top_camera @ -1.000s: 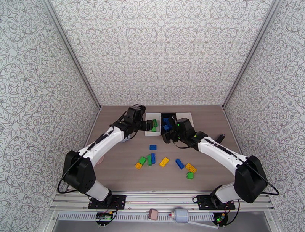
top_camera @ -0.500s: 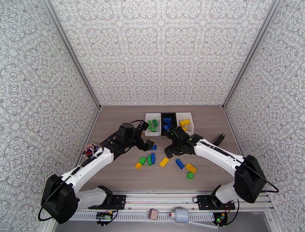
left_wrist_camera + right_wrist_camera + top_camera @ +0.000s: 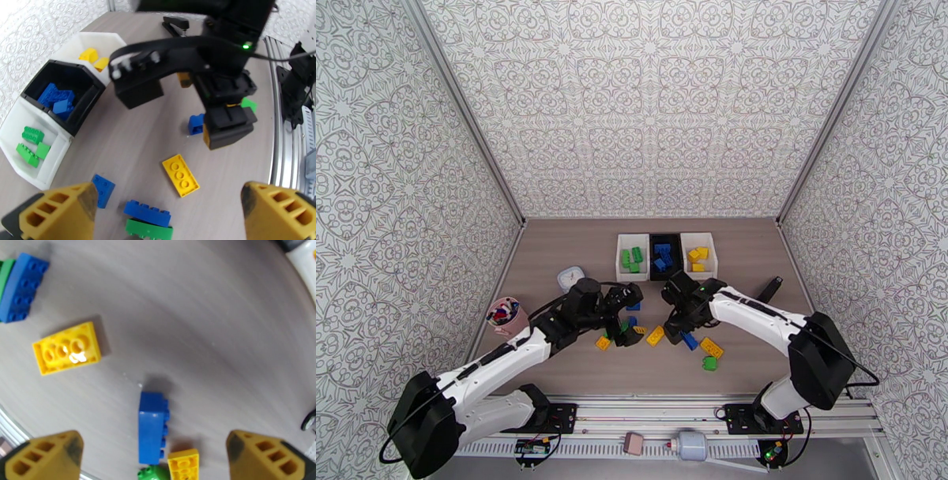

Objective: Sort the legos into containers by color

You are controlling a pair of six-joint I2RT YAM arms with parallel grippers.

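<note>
Three containers stand in a row at the back: a white bin (image 3: pixel 620 257) holding green legos, a black bin (image 3: pixel 664 237) holding blue ones, and a white bin (image 3: pixel 713 257) holding yellow ones. Loose legos lie mid-table. My left gripper (image 3: pixel 630 316) hangs open over a blue brick lying beside a green one (image 3: pixel 147 213), with a yellow brick (image 3: pixel 180 175) and a blue one (image 3: pixel 103 190) close by. Open too, my right gripper (image 3: pixel 678 329) hovers over a blue brick (image 3: pixel 152 425). A yellow brick (image 3: pixel 66 347) lies to its left. Neither gripper holds anything.
A pink cup (image 3: pixel 504 316) of colourful bits stands at the left edge, with a round white-blue object (image 3: pixel 570 277) behind it. A black stapler-like thing (image 3: pixel 770 288) lies at the right. A yellow (image 3: pixel 712 347) and a green brick (image 3: pixel 709 363) sit front right.
Both arms have drawn back from the bins toward the loose bricks in the middle. The left gripper has opened wider. The cup and round object are now uncovered.
</note>
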